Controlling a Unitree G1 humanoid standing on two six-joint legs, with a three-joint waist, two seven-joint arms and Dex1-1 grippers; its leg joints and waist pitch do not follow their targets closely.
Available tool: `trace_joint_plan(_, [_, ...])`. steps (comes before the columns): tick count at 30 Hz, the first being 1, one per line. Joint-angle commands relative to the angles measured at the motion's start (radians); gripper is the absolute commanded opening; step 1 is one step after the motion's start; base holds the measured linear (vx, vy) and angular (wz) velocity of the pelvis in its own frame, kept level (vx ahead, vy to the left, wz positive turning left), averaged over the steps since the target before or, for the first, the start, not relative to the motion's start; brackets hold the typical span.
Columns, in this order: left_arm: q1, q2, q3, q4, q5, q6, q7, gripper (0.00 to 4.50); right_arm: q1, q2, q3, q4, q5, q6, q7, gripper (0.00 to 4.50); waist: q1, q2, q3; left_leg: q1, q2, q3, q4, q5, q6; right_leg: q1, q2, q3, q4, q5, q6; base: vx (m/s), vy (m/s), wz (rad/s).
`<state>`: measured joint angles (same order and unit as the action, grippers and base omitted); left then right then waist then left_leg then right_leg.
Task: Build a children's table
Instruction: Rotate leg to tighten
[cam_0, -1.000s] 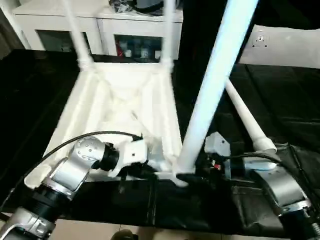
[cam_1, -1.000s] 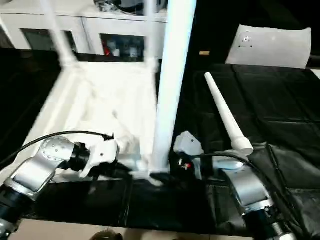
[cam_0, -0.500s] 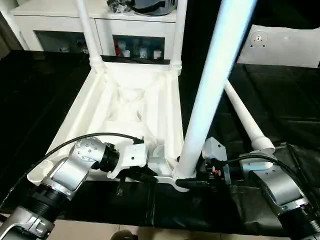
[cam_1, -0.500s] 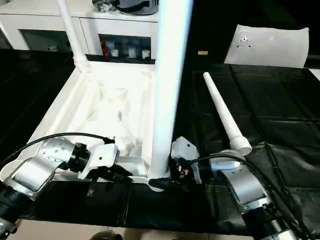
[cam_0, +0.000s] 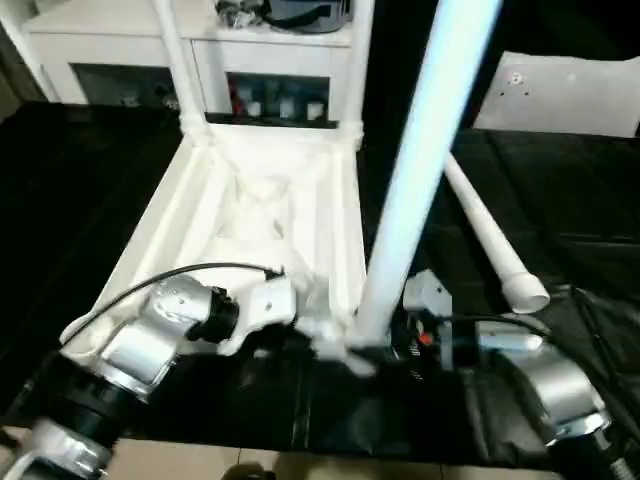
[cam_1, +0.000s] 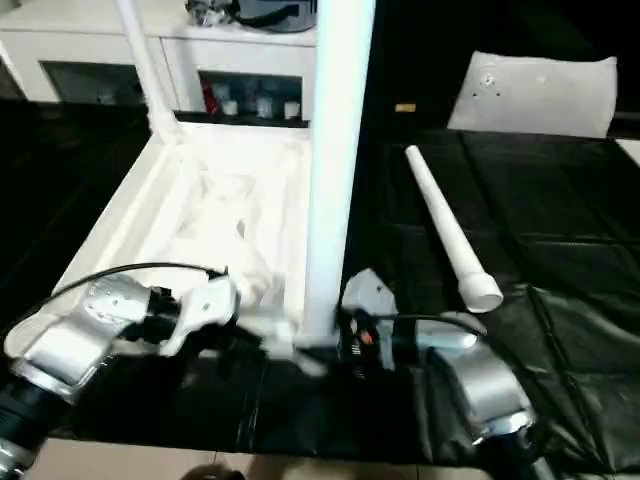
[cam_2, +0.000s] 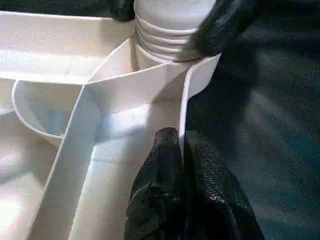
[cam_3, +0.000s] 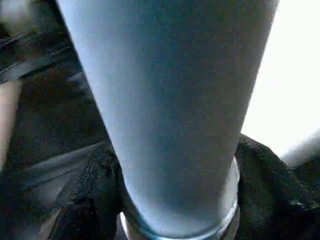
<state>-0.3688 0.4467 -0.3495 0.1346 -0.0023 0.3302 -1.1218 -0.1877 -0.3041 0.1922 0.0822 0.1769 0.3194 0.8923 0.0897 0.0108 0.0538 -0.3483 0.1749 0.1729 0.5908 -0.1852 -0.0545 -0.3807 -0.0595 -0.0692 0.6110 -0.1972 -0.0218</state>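
The white plastic table top (cam_0: 262, 215) lies upside down on a black cloth-covered surface (cam_0: 560, 200), its ribbed underside facing up, with thin walls crossing in the middle. Two tapered round legs stand in the far corner sockets, the far left leg (cam_0: 172, 55) and the far right leg (cam_0: 360, 60). A third leg, the near right leg (cam_0: 415, 175), rises from the near right corner socket and leans slightly to the right (it looks pale blue in the light). Its threaded base (cam_2: 167, 30) shows ridged rings seated in the round socket.

The left gripper (cam_2: 181, 150) has its textured black fingers pressed together on the thin near rim of the top, one finger on each side of the wall, just beside that socket. The right gripper (cam_3: 175, 200) sits around the bottom of the near right leg, its black fingers (cam_3: 90, 200) clasping the smooth round shaft on either side.

The fourth leg (cam_0: 490, 235) lies loose on the cloth to the right of the top, wide end nearest. A white cabinet (cam_0: 120, 45) with dark openings stands beyond the top, and a white cushion-like bag (cam_0: 570, 90) rests at the far right.
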Motion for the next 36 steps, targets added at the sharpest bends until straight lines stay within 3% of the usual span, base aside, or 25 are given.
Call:
trace_joint_plan(1, [-0.002,-0.109,0.016,-0.051,-0.007,0.087,0.170,0.00,0.005,0.103,0.065,-0.003,-0.008,0.042,-0.099,2.74,-0.010,-0.001,-0.043,0.008,0.050,-0.034,-0.080,-0.367,-0.026,0.028,-0.096,0.046,-0.114,-0.574,-0.098,0.000,0.000,0.00])
trace_joint_plan(3, [-0.002,-0.141,0.027,-0.057,-0.001,0.126,0.216,0.00,0.004,0.139,0.057,-0.002,-0.005,0.068,-0.145,2.74,-0.024,-0.004,-0.045,0.004,0.048,-0.037,-0.082,-0.366,-0.025,0.029,-0.093,0.042,-0.119,-0.586,-0.074,0.000,0.000,0.00])
trace_joint_plan(4, [-0.009,-0.200,0.043,-0.064,0.018,0.182,0.304,0.00,-0.004,0.207,0.047,0.006,-0.002,0.115,-0.229,2.74,-0.029,0.000,-0.045,0.010,0.048,-0.038,-0.079,-0.377,-0.020,0.023,-0.093,0.043,-0.122,-0.584,-0.075,0.000,0.000,0.00])
trace_joint_plan(5, [-0.014,-0.235,0.054,-0.068,0.024,0.211,0.350,0.00,-0.012,0.240,0.044,0.016,-0.007,0.134,-0.272,2.73,-0.038,-0.004,-0.043,0.009,0.048,-0.036,-0.079,-0.372,-0.016,0.019,-0.091,0.045,-0.122,-0.567,-0.086,0.000,0.000,0.00])
trace_joint_plan(8, [-0.024,-0.284,0.070,-0.077,0.035,0.252,0.411,0.00,-0.028,0.291,0.033,0.036,-0.023,0.168,-0.341,2.73,-0.044,-0.001,-0.045,0.007,0.043,-0.037,-0.077,-0.366,-0.007,0.020,-0.092,0.043,-0.128,-0.582,-0.073,0.000,0.000,0.00])
trace_joint_plan(12, [-0.051,-0.330,0.064,-0.088,0.042,0.281,0.450,0.00,-0.056,0.334,0.033,0.068,-0.055,0.179,-0.403,2.73,-0.052,0.002,-0.048,0.002,0.045,-0.037,-0.080,-0.349,-0.005,0.023,-0.088,0.045,-0.119,-0.505,-0.092,0.000,0.000,0.00])
trace_joint_plan(13, [-0.053,-0.329,0.060,-0.090,0.044,0.286,0.447,0.00,-0.054,0.340,0.022,0.064,-0.045,0.179,-0.407,3.07,-0.050,0.006,-0.049,0.002,0.047,-0.036,-0.081,-0.341,0.000,0.023,-0.089,0.049,-0.118,-0.472,-0.098,0.000,0.000,0.00])
trace_joint_plan(14, [-0.054,-0.321,0.054,-0.094,0.050,0.290,0.439,0.00,-0.052,0.346,0.005,0.061,-0.038,0.180,-0.419,3.42,-0.051,0.001,-0.051,-0.001,0.048,-0.033,-0.082,-0.326,0.005,0.026,-0.087,0.051,-0.114,-0.430,-0.107,0.000,0.000,0.00])
trace_joint_plan(15, [-0.052,-0.311,0.051,-0.098,0.053,0.292,0.429,0.00,-0.051,0.342,-0.007,0.059,-0.041,0.172,-0.424,3.42,-0.049,0.007,-0.052,-0.002,0.049,-0.032,-0.082,-0.308,0.008,0.028,-0.087,0.054,-0.109,-0.384,-0.122,0.000,0.000,0.00])
trace_joint_plan(17, [-0.048,-0.293,0.050,-0.103,0.053,0.298,0.418,0.00,-0.046,0.329,-0.022,0.052,-0.037,0.160,-0.421,3.48,-0.048,0.005,-0.054,-0.002,0.050,-0.030,-0.082,-0.286,0.012,0.031,-0.086,0.055,-0.104,-0.331,-0.139,0.000,0.000,0.00])
trace_joint_plan(20, [-0.044,-0.231,0.028,-0.089,0.066,0.228,0.363,0.00,-0.043,0.296,-0.053,0.028,-0.020,0.128,-0.386,3.82,-0.044,0.004,-0.055,-0.005,0.048,-0.028,-0.080,-0.266,0.024,0.034,-0.088,0.056,-0.103,-0.315,-0.148,0.000,0.000,0.00])
trace_joint_plan(23, [-0.040,-0.170,0.018,-0.058,0.081,0.165,0.313,0.00,-0.037,0.226,-0.070,-0.006,-0.019,0.089,-0.320,4.17,-0.041,0.005,-0.057,-0.004,0.049,-0.025,-0.079,-0.237,0.031,0.037,-0.086,0.056,-0.101,-0.295,-0.145,0.000,0.000,0.00])
trace_joint_plan(26, [-0.038,-0.137,0.032,-0.027,0.054,0.113,0.251,0.00,-0.027,0.145,-0.079,-0.034,0.001,0.065,-0.210,4.40,-0.034,0.006,-0.060,-0.008,0.050,-0.023,-0.076,-0.192,0.042,0.043,-0.085,0.055,-0.092,-0.220,-0.168,0.000,0.000,0.00])
trace_joint_plan(27, [-0.038,-0.137,0.032,-0.027,0.054,0.113,0.251,0.00,-0.027,0.145,-0.079,-0.034,0.001,0.065,-0.210,4.40,-0.032,0.007,-0.059,-0.006,0.050,-0.022,-0.076,-0.195,0.045,0.041,-0.085,0.054,-0.094,-0.224,-0.170,0.000,0.000,0.00])
trace_joint_plan(31, [-0.034,-0.037,-0.009,0.015,0.023,-0.026,0.093,0.00,-0.034,0.005,-0.079,-0.043,0.034,0.037,-0.032,4.46,-0.021,0.008,-0.058,-0.004,0.053,-0.022,-0.076,-0.207,0.051,0.041,-0.085,0.054,-0.093,-0.237,-0.171,0.000,0.000,0.00])
trace_joint_plan(36, [-0.038,0.003,-0.029,0.038,0.014,-0.099,0.005,0.00,-0.044,-0.061,-0.053,-0.046,0.040,0.030,0.070,4.46,-0.011,0.007,-0.057,0.002,0.055,-0.022,-0.077,-0.223,0.044,0.036,-0.086,0.054,-0.096,-0.264,-0.176,0.000,0.000,0.00])
